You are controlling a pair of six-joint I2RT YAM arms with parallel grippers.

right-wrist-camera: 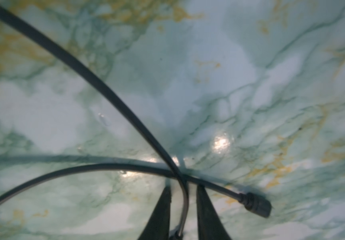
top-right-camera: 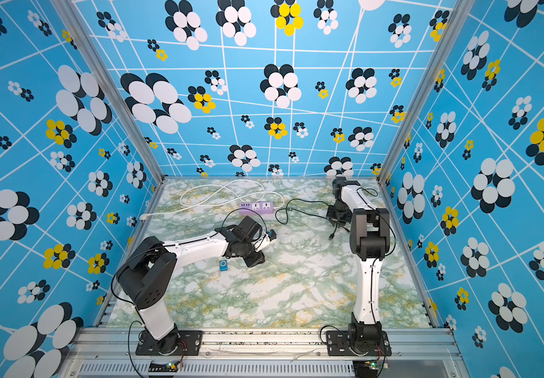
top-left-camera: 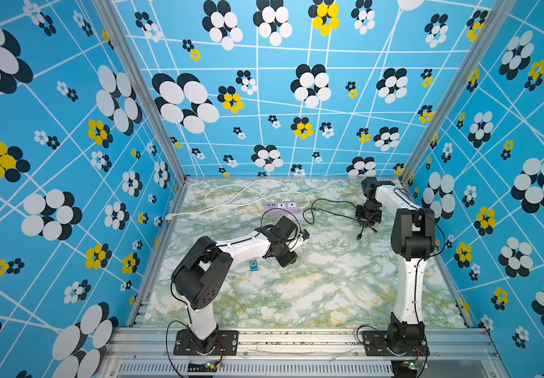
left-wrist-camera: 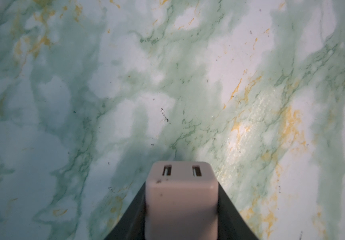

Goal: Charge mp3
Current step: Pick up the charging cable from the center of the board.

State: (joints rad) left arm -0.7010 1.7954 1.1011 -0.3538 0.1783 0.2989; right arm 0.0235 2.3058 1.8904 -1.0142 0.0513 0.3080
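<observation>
Little of the charging was done. The mp3 (top-left-camera: 253,265) lay flat on the marble table (top-left-camera: 329,288), left of centre and just beside the near side of the left arm's wrist, with nothing plugged into it. The left gripper (left-wrist-camera: 181,184) was clenched on the pinkish cube charger (left-wrist-camera: 181,207), held clear above the table with both its ports empty; the lilac power strip (top-left-camera: 282,207) sat further back, and no charger was in its sockets. At the far right, the right gripper (right-wrist-camera: 185,189) stood low over the black cable (right-wrist-camera: 97,85); its jaws were astride the cable, with a sliver of table showing on each side, so it was not yet pinched. One cable plug (right-wrist-camera: 256,204) lay loose on the table just beside it. By my judgement, still left were seizing the cable, joining it to the charger and the mp3, and seating the charger in the strip.
</observation>
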